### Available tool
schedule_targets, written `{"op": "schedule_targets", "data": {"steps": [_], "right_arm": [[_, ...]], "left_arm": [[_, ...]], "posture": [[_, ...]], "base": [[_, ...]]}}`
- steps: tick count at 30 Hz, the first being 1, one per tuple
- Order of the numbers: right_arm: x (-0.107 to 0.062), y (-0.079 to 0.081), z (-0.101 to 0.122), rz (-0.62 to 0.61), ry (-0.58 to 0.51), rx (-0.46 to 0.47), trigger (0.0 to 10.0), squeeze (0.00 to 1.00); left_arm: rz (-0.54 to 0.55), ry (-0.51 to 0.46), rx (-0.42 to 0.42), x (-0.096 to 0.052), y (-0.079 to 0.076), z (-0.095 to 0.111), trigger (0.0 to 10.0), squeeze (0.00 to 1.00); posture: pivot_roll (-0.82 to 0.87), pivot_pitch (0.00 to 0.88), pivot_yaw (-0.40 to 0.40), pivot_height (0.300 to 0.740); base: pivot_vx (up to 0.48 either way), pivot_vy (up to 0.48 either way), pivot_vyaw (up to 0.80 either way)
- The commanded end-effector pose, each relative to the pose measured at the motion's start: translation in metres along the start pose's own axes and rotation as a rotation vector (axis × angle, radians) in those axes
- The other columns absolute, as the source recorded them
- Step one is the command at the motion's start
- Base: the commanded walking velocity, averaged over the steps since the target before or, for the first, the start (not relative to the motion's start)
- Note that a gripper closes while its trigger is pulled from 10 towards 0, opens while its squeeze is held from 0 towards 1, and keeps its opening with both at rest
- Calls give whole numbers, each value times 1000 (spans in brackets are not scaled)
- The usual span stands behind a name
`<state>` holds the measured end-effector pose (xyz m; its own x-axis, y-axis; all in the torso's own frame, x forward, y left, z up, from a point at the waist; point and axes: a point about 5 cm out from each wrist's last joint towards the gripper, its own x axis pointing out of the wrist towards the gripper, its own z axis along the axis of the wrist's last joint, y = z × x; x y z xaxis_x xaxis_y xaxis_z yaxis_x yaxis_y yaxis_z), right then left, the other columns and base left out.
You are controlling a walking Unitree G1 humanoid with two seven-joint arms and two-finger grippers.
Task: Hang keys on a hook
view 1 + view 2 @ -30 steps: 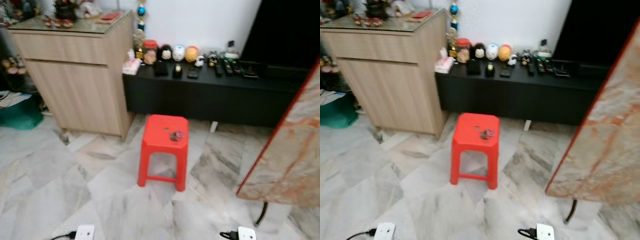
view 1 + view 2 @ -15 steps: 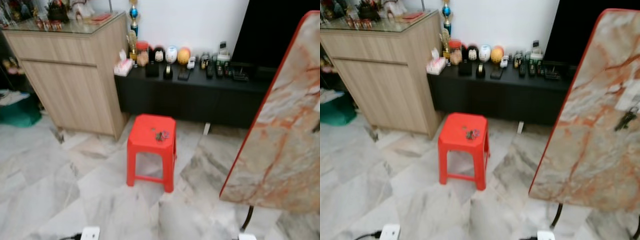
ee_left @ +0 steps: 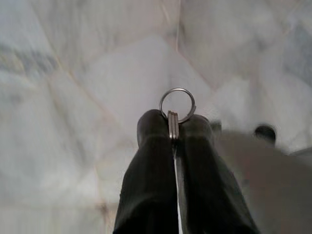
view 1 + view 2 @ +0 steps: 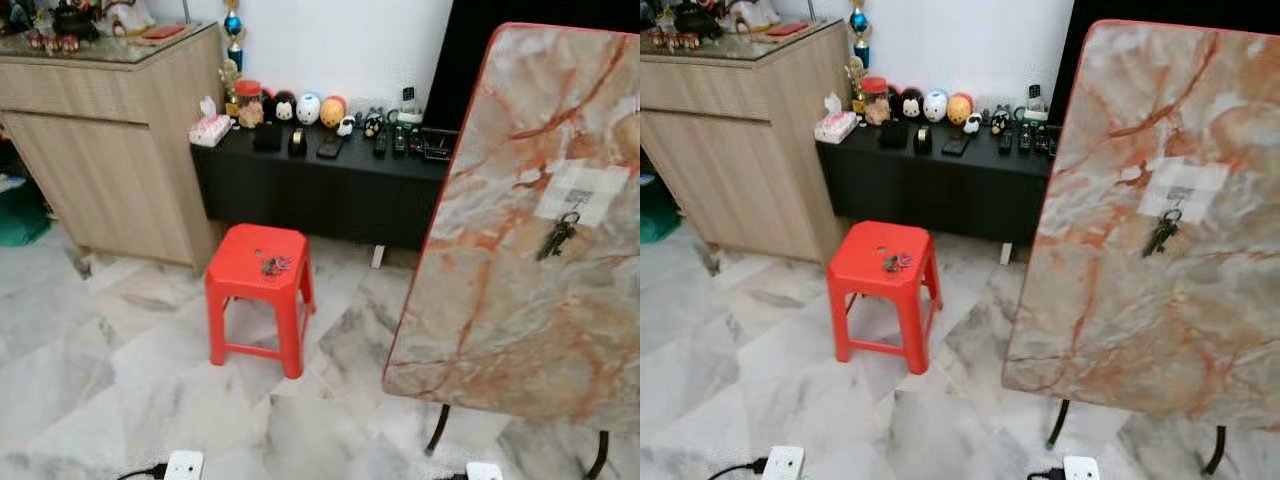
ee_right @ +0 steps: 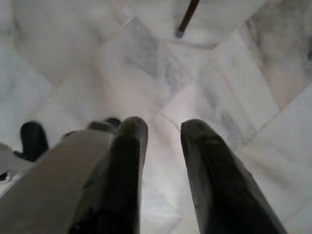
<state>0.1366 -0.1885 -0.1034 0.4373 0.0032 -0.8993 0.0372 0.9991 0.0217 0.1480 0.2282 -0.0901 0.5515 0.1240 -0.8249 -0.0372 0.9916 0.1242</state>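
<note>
Left gripper (image 3: 174, 123) pinches keys (image 3: 177, 108); right gripper (image 5: 163, 129) parted; nothing legible.

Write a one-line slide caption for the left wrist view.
Left gripper pinches keys, ring protruding, above marble floor.

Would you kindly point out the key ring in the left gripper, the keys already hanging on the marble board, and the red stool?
key ring (image 3: 177, 104), left wrist view, on the ring's metal rim.
hanging keys (image 4: 555, 238), left eye view, middle of the bunch.
red stool (image 4: 245, 268), left eye view, bare seat top.
</note>
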Motion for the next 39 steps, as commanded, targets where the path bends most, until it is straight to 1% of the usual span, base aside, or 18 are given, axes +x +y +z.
{"op": "schedule_targets", "data": {"steps": [1,5,11,15,18,19,20,24,26,28,35,39], "right_arm": [[-2,-14,0,-26,-4,-2,10000,0],[-5,-26,-2,-36,-1,-3,10000,0],[-5,-28,-2,-33,3,-32,10000,0],[-3,-20,1,-23,-1,-36,10000,0],[0,-5,7,-6,-10,-39,10000,0],[1,3,9,3,-15,-42,10000,0],[2,8,11,8,-18,-44,10000,0],[3,14,15,14,-25,-45,10000,0],[3,14,15,11,-27,-47,10000,0],[3,10,14,5,-25,-48,10000,0],[2,5,12,0,-25,-48,10000,0],[2,4,12,-5,-32,-20,10000,0]], "left_arm": [[-11,-2,-4,1,-5,3,10000,0],[-12,-1,-3,1,-5,2,10000,0],[-13,0,-1,1,-5,2,10000,0],[-13,-1,0,1,-5,3,10000,0],[-12,-2,0,1,-5,4,10000,0],[-12,-3,-1,1,-5,4,10000,0],[-11,-3,-2,2,-5,4,10000,0],[-10,-4,-5,2,-5,4,10000,0],[-10,-3,-6,2,-5,4,10000,0],[-10,-3,-7,2,-5,5,10000,0],[-10,-2,-11,2,-6,4,10000,0],[-11,-1,-13,2,-6,4,10000,0]], "posture": [[8,0,-59,722],[9,0,-59,722],[9,0,-59,722],[12,0,-60,722],[14,0,-61,722],[14,0,-61,722],[14,0,-62,722],[14,0,-63,722],[11,0,-63,722],[11,0,-63,722],[8,0,-67,722],[4,0,-67,722]], "base": [[0,-480,0],[0,-414,0],[0,-480,0],[0,-448,0],[0,-392,0],[0,-480,0],[0,-480,0],[0,-480,0],[0,-480,0],[0,-480,0],[0,-480,0],[0,-480,0]]}}
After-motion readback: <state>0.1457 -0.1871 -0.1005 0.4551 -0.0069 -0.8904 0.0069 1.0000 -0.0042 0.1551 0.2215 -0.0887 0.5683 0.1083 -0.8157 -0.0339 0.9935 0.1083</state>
